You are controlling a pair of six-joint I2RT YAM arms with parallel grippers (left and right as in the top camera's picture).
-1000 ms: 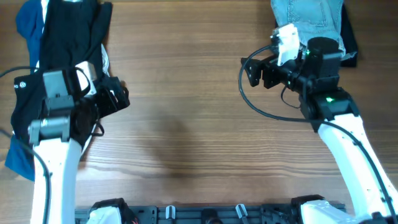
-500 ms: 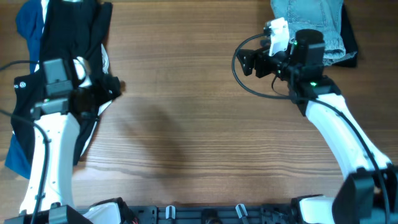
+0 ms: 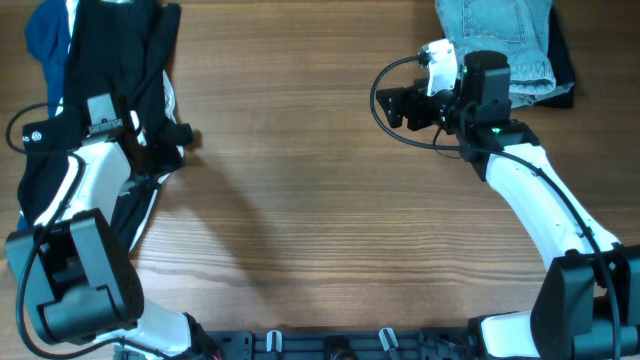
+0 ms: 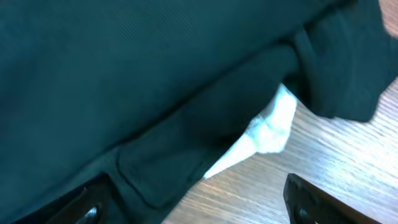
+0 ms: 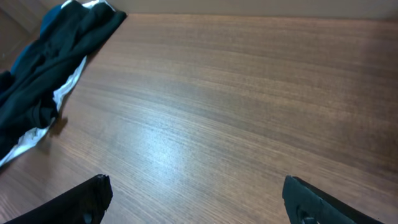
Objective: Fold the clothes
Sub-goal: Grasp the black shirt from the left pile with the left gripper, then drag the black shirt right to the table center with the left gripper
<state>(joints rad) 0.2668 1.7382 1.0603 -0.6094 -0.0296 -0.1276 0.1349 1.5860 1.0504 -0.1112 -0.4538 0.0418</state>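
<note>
left gripper jaws wide, low over black garment; right gripper wide too, above wooden table; jeans far right edge

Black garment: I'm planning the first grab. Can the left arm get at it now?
Probably yes. The left gripper hangs over the edge of the black garment, jaws open, with nothing between them.

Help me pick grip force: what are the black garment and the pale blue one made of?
The black garment looks like soft matte knit, draping in limp folds. The pale blue garment is probably faded denim: mottled wash, thick hem.
</note>
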